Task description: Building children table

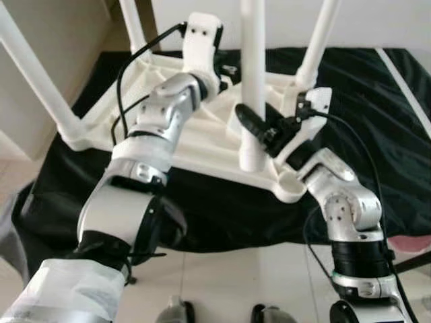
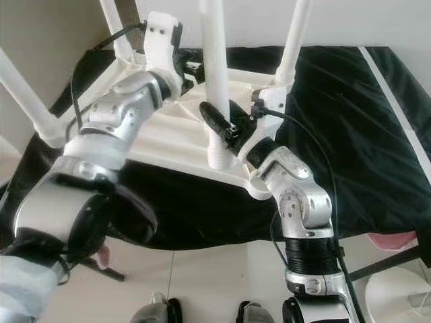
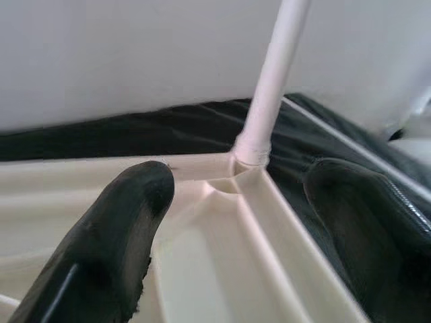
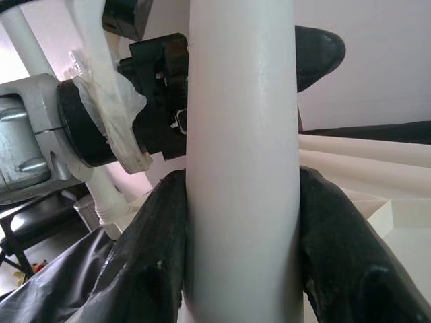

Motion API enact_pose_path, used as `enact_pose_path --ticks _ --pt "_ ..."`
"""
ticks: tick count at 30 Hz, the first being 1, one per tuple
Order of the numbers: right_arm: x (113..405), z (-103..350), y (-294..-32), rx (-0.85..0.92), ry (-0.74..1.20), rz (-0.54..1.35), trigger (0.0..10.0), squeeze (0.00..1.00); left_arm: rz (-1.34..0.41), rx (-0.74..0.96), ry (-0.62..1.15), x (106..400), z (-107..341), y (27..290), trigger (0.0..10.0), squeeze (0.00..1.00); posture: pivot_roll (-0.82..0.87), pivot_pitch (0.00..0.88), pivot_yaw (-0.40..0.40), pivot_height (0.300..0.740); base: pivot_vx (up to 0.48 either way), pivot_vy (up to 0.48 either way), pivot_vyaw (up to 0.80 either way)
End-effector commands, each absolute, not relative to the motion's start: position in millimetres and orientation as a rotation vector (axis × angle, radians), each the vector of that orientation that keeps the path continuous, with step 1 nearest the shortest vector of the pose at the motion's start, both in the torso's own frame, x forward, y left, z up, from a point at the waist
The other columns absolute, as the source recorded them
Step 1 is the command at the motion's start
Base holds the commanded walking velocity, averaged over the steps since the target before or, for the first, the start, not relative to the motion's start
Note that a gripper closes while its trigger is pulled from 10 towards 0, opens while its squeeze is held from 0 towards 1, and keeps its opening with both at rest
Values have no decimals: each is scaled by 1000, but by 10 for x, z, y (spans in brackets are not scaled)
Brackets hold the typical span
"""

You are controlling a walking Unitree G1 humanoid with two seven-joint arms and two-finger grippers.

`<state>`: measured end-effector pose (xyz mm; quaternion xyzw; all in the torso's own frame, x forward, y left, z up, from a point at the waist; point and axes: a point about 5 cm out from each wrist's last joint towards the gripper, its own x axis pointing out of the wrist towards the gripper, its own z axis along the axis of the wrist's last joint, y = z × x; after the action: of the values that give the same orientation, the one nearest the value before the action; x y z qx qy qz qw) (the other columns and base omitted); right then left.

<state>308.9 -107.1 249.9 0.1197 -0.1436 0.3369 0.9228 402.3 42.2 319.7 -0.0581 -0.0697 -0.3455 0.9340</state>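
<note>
With three legs already standing in the upturned tabletop (image 1: 202, 145) on the black cloth (image 1: 377, 161), we see the right gripper (image 1: 254, 128) clamped around the near leg (image 1: 252, 60), its seating apparently unfinished, while the left gripper (image 3: 236, 222) hovers spread wide over the tabletop's underside.

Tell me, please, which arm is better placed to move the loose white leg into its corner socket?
The right. Its pincer is shut around the white leg, which stands beside the free corner socket. The left pincer is open over the tabletop underside, holding nothing.
</note>
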Motion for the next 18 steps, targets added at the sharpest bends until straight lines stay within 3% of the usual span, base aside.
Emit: enact_pose_path --ticks 1,13,18 --pt "3076 2402 -975 234 -249 734 10000 0 -1127 -117 -208 3819 3375 185 10000 0 -14 130 3 740 0 0 0" --pt "3074 2350 -955 227 -233 746 10000 0 -1325 -249 -241 3684 3591 143 10000 0 -8 132 -9 740 0 0 0" --pt "3065 2328 -913 226 -225 761 10000 0 -1348 -136 -264 3658 3617 111 10000 0 -7 135 -11 740 0 0 0"
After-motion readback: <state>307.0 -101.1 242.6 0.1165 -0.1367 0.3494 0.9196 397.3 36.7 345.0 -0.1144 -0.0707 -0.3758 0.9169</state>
